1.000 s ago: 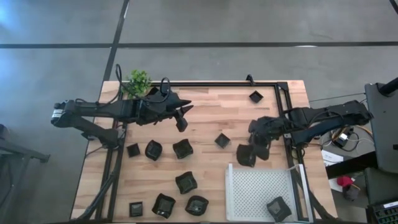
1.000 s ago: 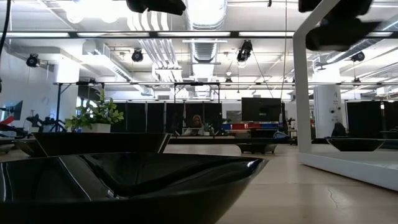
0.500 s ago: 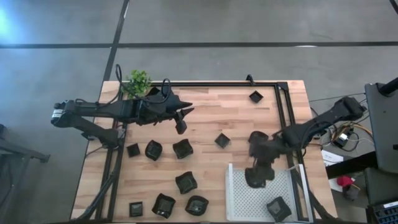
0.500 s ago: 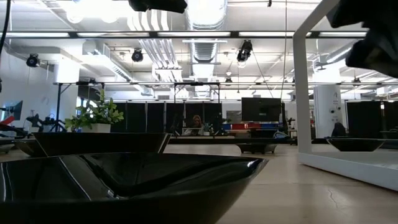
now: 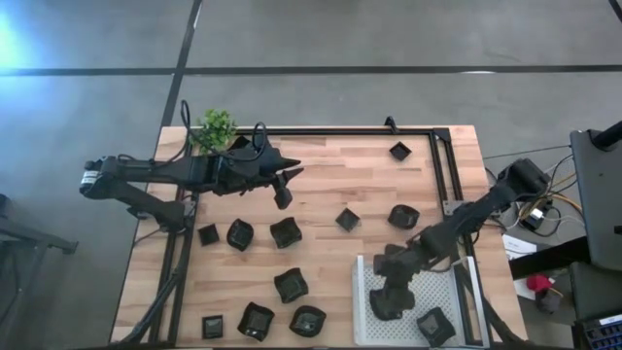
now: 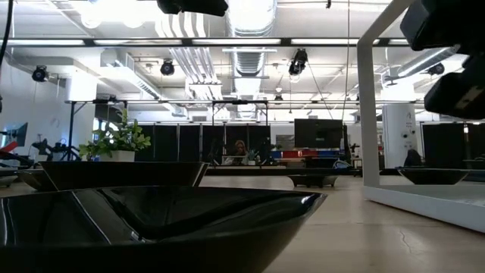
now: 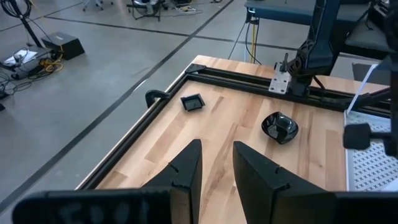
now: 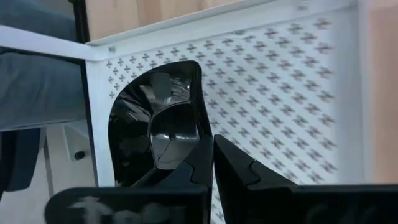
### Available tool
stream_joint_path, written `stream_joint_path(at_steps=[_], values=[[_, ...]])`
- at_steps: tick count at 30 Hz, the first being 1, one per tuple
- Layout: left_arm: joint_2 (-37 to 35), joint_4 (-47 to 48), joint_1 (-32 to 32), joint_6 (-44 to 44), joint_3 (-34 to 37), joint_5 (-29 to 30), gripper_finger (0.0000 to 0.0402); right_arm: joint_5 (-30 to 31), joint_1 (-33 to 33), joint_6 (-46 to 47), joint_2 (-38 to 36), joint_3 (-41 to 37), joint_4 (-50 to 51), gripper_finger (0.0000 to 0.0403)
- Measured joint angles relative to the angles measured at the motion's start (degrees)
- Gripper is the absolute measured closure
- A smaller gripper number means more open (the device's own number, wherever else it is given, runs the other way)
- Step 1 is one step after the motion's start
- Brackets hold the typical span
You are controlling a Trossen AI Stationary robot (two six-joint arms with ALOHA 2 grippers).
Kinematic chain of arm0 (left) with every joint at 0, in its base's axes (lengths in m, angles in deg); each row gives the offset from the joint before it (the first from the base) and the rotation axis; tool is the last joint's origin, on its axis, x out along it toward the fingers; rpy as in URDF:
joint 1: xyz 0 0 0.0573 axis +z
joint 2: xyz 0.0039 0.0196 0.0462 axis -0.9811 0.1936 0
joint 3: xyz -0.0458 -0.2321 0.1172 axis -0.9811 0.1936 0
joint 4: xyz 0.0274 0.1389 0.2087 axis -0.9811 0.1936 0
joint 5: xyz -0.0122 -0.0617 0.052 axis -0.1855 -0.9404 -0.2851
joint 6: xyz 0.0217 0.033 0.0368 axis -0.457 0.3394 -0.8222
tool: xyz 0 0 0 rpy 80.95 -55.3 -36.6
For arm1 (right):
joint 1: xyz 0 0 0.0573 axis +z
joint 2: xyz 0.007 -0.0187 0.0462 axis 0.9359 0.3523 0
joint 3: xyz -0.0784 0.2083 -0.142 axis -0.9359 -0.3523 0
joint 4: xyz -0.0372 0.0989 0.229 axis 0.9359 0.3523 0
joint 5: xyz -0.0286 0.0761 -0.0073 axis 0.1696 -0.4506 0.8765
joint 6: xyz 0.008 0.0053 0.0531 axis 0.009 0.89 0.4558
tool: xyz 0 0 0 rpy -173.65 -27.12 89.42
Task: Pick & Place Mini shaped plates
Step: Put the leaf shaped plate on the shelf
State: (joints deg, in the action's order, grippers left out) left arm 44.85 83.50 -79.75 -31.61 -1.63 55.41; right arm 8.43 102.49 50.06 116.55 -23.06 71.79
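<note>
High view: the right gripper is positioned over the white perforated tray, with a black mini plate clamped between its closed jaws. A second mini plate lies in the tray just beyond the jaws, near the tray's corner. The left gripper hangs above the wooden table near a small green plant; its jaws stand slightly parted with nothing between them. Loose mini plates lie on the table, among them a rounded plate, a small square plate and a square plate, all well apart from both pairs of jaws.

Low view: a large black dish fills the foreground. The tray's white wall stands upright to one side. Dark parts of an arm show at the upper corner; no jaws can be made out.

Left wrist view: the left fingers are apart and empty. Beyond them lie the small square plate and the rounded plate.

Right wrist view: the right fingers are pressed shut on the rim of the glossy mini plate, which stands tilted on edge against the tray's perforated floor.
</note>
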Motion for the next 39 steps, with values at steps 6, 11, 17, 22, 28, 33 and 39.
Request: stream_joint_path(at_steps=[6,11,17,22,28,33,39], values=[[0.0,0.0,0.0,0.0,0.0,-2.9,0.0317,-0.2,2.2,0.2,5.1,0.7,-3.1,0.0394],[0.0,0.6,0.0,-2.3,0.0,-15.1,0.0317,-0.4,2.7,-0.4,8.2,2.7,-3.2,0.0394],[0.0,2.0,0.0,-5.7,0.0,-24.6,0.0316,-0.8,2.7,-0.7,10.0,3.8,-3.2,0.0394],[0.0,2.5,0.0,-5.7,0.0,-24.6,0.0316,-0.8,2.7,-0.9,9.5,3.8,-2.9,0.0394],[0.0,2.5,0.0,-5.8,0.0,-24.6,0.0316,-0.7,2.7,-1.2,9.4,3.8,-2.9,0.0394],[0.0,2.5,0.0,-5.8,0.0,-24.7,0.0316,-0.7,2.7,-2.3,9.4,3.8,-3.0,0.0383],[0.0,2.6,0.0,-5.8,0.0,-24.7,0.0316,-0.2,2.6,-3.1,9.3,3.8,-3.6,0.0340]])
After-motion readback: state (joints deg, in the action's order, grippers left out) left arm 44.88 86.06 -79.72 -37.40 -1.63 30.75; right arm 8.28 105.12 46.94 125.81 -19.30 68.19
